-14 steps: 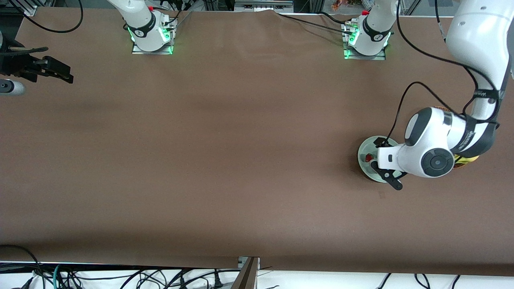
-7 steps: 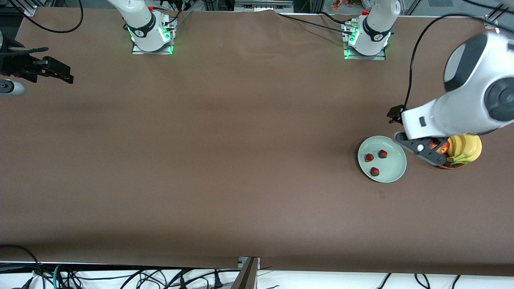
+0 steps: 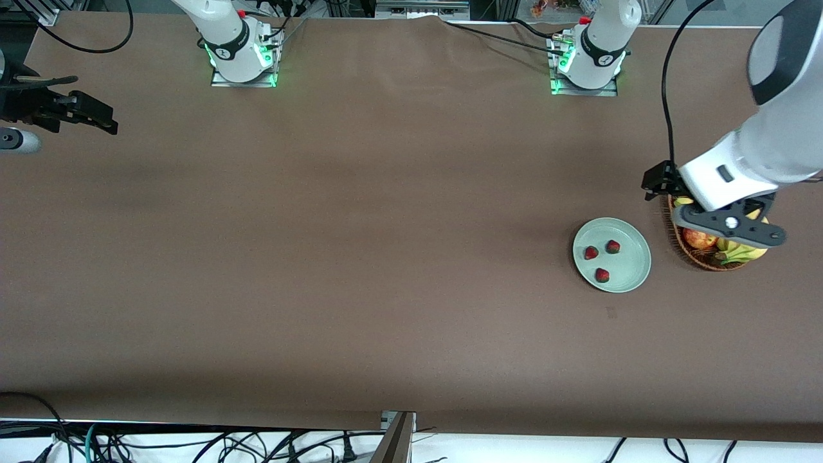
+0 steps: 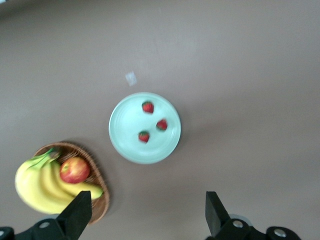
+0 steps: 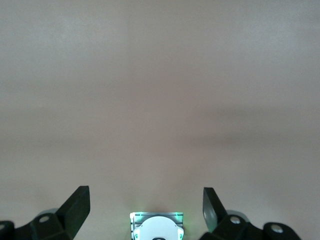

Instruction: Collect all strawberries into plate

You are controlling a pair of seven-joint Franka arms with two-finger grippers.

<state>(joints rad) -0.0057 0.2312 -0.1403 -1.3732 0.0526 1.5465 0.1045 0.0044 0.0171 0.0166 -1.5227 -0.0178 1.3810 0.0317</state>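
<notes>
Strawberries (image 3: 599,258), all three, lie in the plate (image 3: 633,278), apart from each other and clear of its rim, so by my reckoning the collecting is done. The plate sits on the table (image 3: 360,257) below and to one side of my left hand (image 3: 730,225), which hangs empty with its fingers spread wide, over the wicker basket (image 3: 681,247) just beside the plate. In that basket lie an apple (image 3: 697,239) and bananas (image 3: 746,252).

The risk I see is my own arm: if I drop low while pulling away, a finger could catch the basket's edge or clip the plate and roll a berry out.

My right hand (image 5: 145,212), open and empty, waits over bare table at that arm's end, well away from all this.
</notes>
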